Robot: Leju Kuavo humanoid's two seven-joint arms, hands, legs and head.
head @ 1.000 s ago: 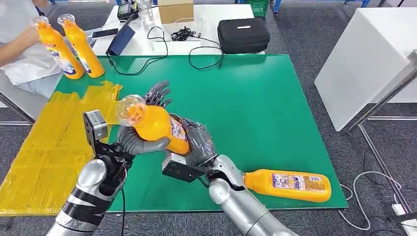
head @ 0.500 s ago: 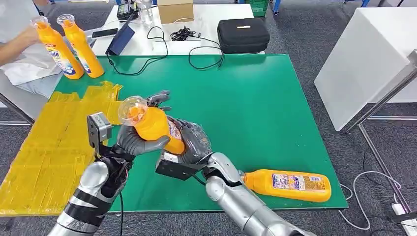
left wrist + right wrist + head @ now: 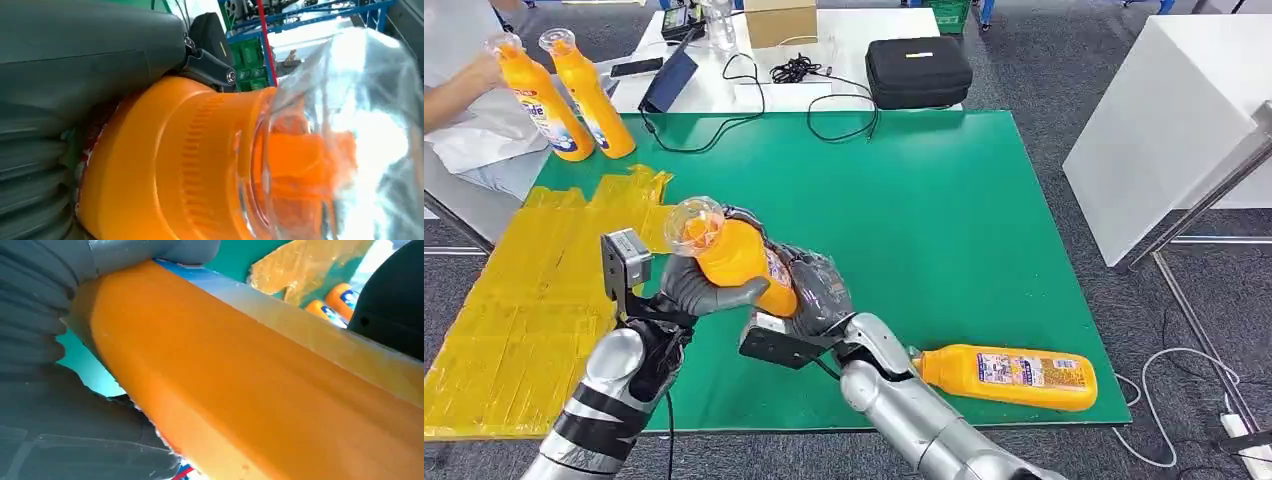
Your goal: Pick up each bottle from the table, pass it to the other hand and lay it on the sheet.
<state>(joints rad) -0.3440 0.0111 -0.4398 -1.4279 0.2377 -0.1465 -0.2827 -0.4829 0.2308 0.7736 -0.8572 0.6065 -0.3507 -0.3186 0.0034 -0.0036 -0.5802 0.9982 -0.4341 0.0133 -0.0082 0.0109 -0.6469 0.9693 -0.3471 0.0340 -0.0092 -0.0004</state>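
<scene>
Above green mat | bottle [image 3: 736, 255] gripped by left robot hand [image 3: 699, 285] and right robot hand [image 3: 819, 290]

Lab: cabled bench [image 3: 844, 30], blue racking [image 3: 320, 20].

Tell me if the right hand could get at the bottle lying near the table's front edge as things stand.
Probably not yet. The right hand grips the raised bottle together with the left hand, so its fingers are full. The lying bottle itself sits uncovered on the green table beside the right arm.
</scene>
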